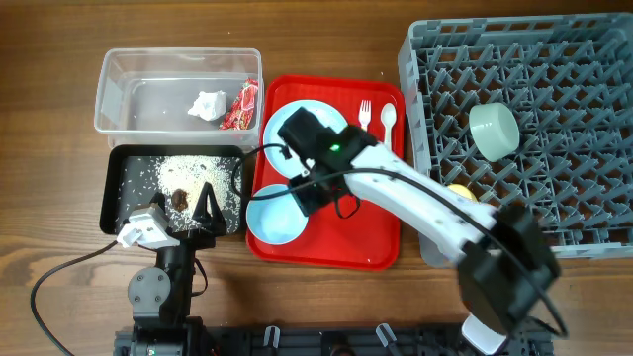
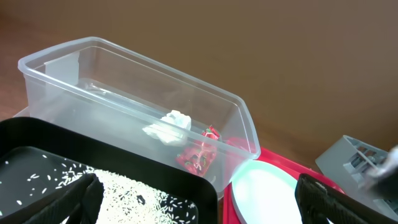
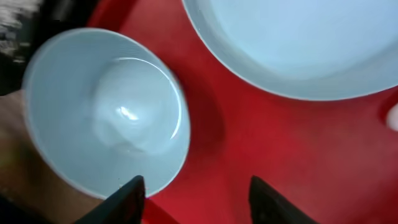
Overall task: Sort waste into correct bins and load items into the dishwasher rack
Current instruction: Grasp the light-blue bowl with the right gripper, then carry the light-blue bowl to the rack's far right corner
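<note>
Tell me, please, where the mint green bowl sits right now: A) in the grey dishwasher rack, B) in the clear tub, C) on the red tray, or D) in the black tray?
A: the mint green bowl rests among the pegs of the grey dishwasher rack, well clear of the red tray.

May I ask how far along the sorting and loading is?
Done: the tissue and sauce packet lie in the clear tub, food scraps in the black tray; the mint green bowl and yellow cup sit in the rack. In hand: the right gripper, jaws open, hovers over the pale blue bowl. Remaining: that bowl, the plate, fork and spoon on the red tray.
</note>
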Motion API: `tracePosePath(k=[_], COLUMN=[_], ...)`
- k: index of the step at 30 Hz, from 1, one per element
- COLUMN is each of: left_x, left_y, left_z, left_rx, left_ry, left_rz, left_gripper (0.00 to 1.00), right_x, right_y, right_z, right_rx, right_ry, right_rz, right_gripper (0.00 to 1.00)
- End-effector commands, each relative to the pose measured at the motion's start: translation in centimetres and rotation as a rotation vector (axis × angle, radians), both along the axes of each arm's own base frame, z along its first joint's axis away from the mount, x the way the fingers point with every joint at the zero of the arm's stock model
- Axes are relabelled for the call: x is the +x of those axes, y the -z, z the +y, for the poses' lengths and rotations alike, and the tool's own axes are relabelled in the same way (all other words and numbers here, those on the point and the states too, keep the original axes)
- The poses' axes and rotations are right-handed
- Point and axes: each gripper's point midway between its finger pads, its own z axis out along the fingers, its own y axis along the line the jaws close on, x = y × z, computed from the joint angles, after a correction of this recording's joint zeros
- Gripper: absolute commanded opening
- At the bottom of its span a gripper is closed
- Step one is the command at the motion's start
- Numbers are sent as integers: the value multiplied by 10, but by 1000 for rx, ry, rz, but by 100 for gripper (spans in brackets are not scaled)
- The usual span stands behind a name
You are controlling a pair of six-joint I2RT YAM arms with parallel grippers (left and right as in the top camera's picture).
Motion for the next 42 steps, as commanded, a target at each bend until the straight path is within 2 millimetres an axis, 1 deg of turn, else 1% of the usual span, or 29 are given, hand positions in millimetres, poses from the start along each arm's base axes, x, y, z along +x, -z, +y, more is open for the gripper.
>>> tracePosePath(k=[1,3,4,7,9,11,12,14,15,16,17,18,19,20,21,23,24,25,26,27,29,30,31,32,33,34,35,39,42], left_x=[0,0,0,0,0,0,0,0,0,0,0,0,0,0,0,0,0,0,0,0,0,0,0,0,0,0,0,0,0], left_y=[1,1,1,1,1,1,1,1,1,1,1,1,1,1,1,1,1,1,1,1,1,1,1,1,1,1,1,1,1], left_z=[0,0,0,0,0,0,0,0,0,0,0,0,0,0,0,0,0,0,0,0,0,0,0,0,0,0,0,0,0], left_rx=[-2,-2,-2,-2,-2,-2,-2,-2,-2,-2,-2,-2,-2,-2,-2,-2,-2,-2,-2,-2,-2,-2,-2,-2,-2,-2,-2,-2,-2], left_ry=[2,2,2,2,2,2,2,2,2,2,2,2,2,2,2,2,2,2,2,2,2,2,2,2,2,2,2,2,2], left_rz=[-3,-3,-3,-3,-3,-3,-3,-3,-3,-3,-3,-3,-3,-3,-3,-3,-3,-3,-3,-3,-3,-3,-3,-3,-3,-3,-3,-3,-3], left_gripper=[100,100,100,100,100,100,100,100,100,100,100,100,100,100,100,100,100,100,100,100,100,100,100,100,100,100,100,100,100], right_x=[-12,-13,-13,-11,-5,-3,-3,1,5,7,10,16,27,36,46,63,67,70,69,67,61,59,55,51,47,42,37,29,24], right_y=[32,45,48,51,52,53,52,51,47,40,30,12,-16,-37,-65,-128,-151,-196,-214,-233,-257,-263,-271,-275,-278,-278,-275,-257,-238], right_z=[6,6,5,4,-1,-3,-4,-13,-19,-21,-23,-26,-35,-45,-61,-108,-129,-174,-194,-222,-271,-289,-315,-335,-351,-377,-396,-449,-479], right_rx=[-2,-20,-25,-36,-69,-80,-81,-128,-153,-154,-151,-141,-141,-146,-158,-203,-229,-310,-355,-426,-569,-634,-739,-814,-864,-912,-936,-944,-973], right_ry=[-25,-24,-24,-15,31,39,40,76,95,96,102,113,176,236,321,528,600,716,770,839,956,995,1041,1082,1124,1196,1256,1421,1493], right_rz=[111,132,137,129,104,92,93,66,33,13,-16,-71,-174,-255,-369,-621,-716,-900,-968,-1043,-1128,-1146,-1159,-1160,-1153,-1127,-1097,-983,-896], right_gripper=[51,48,45,21,17,11,4,4,4,4,4,4,4,4,4,4,4,4,4,4,5,4,4,4,4,4,5,4,4])
